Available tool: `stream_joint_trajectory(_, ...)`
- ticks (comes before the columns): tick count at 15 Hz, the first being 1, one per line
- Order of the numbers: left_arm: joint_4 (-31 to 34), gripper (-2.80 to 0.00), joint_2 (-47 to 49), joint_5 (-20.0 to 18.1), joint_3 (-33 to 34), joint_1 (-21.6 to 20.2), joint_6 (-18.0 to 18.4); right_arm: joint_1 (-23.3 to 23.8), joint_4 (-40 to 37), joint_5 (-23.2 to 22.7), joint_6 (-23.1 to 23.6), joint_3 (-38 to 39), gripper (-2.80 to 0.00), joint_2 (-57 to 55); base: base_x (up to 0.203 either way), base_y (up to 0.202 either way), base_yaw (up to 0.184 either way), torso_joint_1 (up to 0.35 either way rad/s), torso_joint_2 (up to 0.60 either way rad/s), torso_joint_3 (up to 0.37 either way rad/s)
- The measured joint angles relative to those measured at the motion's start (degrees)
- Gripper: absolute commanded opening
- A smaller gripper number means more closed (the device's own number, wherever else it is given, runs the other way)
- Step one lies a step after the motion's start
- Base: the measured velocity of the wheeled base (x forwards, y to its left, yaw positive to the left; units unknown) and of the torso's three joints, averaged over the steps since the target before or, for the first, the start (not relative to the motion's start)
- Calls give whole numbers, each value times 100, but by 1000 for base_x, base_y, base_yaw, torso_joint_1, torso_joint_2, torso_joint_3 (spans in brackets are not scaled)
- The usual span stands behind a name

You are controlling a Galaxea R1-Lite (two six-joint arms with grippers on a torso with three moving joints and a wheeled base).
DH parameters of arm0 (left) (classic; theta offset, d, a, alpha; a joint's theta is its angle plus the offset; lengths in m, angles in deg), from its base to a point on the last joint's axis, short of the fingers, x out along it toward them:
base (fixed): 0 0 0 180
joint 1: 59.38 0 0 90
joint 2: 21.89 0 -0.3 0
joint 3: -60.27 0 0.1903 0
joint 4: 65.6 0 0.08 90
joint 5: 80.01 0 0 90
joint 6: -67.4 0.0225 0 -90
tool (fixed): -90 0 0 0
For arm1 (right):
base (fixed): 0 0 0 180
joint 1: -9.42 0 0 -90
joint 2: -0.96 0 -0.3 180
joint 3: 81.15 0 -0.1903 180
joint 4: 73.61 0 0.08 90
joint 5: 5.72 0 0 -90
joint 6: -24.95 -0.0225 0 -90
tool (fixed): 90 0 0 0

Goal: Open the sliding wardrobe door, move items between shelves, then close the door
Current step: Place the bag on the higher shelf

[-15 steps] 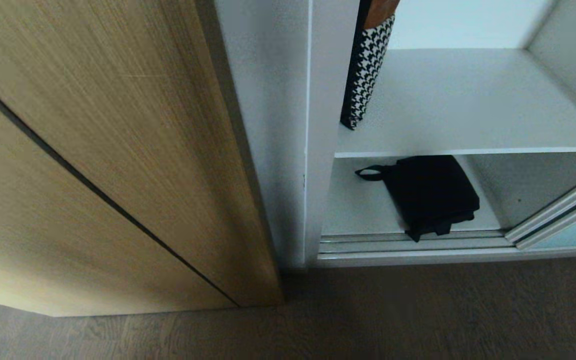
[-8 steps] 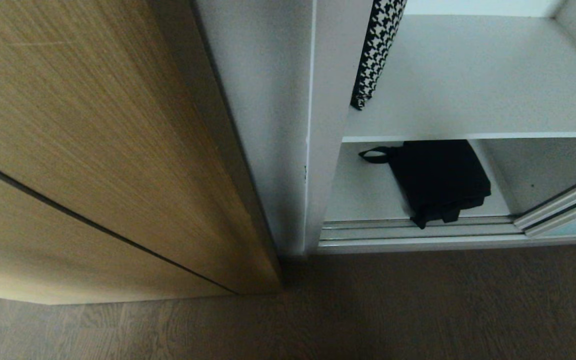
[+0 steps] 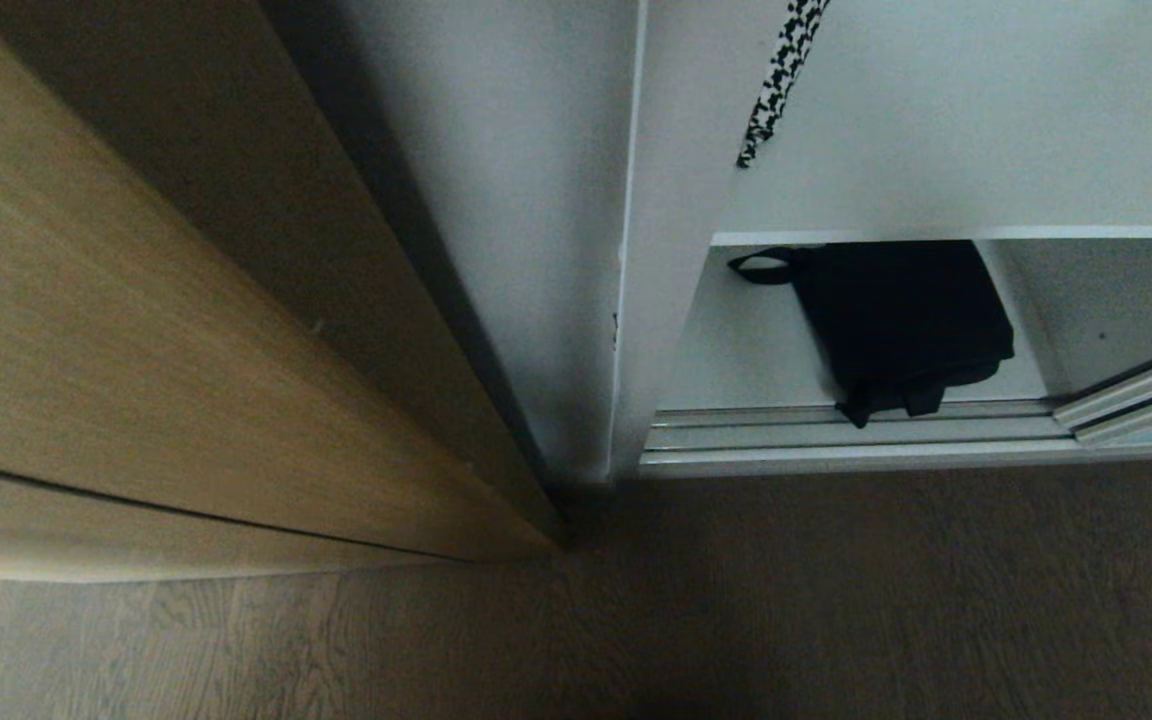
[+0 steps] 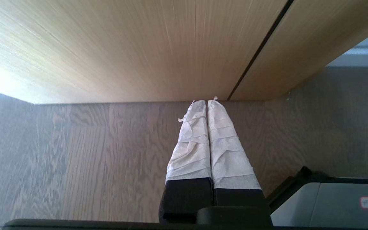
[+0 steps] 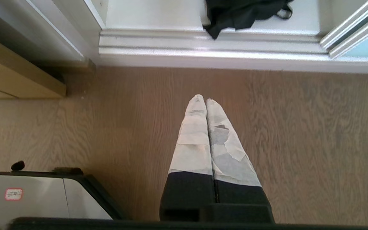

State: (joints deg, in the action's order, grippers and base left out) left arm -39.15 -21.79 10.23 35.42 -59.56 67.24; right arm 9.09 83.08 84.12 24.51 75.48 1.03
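Whole head view shifted since second ago: camera tilted further down, things themselves not moved. Black fabric bundle (image 3: 904,325) lies on bottom shelf (image 3: 746,350) of white wardrobe, strap end over door track (image 3: 836,435). Houndstooth cushion (image 3: 781,80) stands on shelf above (image 3: 986,130). Sliding wardrobe door (image 3: 1136,395) pushed aside at right. Left gripper (image 4: 207,101) and right gripper (image 5: 203,97) pressed together, empty, above wood floor (image 3: 836,600).

Left tool (image 4: 207,101): black fingers wrapped in wrinkled white tape. Right tool (image 5: 205,99): same, tape patchier. Grey base panels (image 5: 27,198) with red-bordered stickers.
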Motion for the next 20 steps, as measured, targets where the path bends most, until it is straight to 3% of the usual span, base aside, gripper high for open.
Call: stream_joint_trajectory(20, 37, -280, 11, -4, -16, 2, 0, 0, 1, 0, 0, 0, -280, -2, 0, 0, 0, 2, 3, -198)
